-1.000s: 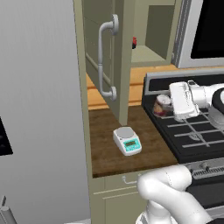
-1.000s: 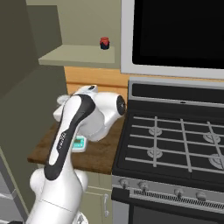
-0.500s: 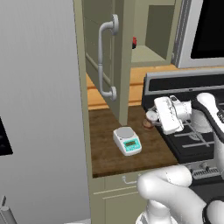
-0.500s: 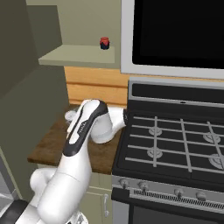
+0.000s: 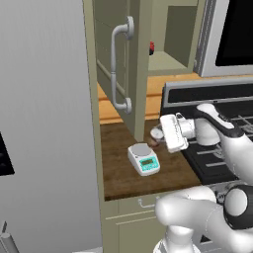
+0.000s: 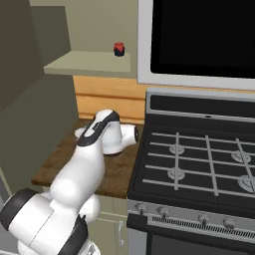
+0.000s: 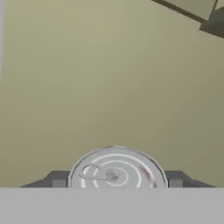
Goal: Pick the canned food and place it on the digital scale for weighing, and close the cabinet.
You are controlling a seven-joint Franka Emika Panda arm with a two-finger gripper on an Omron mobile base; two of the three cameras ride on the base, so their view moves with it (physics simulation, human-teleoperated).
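I've got the gripper [image 7: 117, 183] clamped on the canned food [image 7: 117, 169] (silvery lid up), beside the digital scale [image 5: 144, 158].

Open cabinet door [image 5: 134, 59] juts over the counter [image 5: 118, 168] — free room right of the digital scale [image 5: 144, 158].

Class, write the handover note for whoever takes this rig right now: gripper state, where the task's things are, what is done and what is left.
Gripper: shut on the canned food, held above the counter, roughly upright with its silvery top facing the hand camera.
Digital scale: on the counter, plate bare; the can is to its right, not over it.
Cabinet: door open.
Done: can picked up.
Left: set the can on the scale, then close the cabinet.
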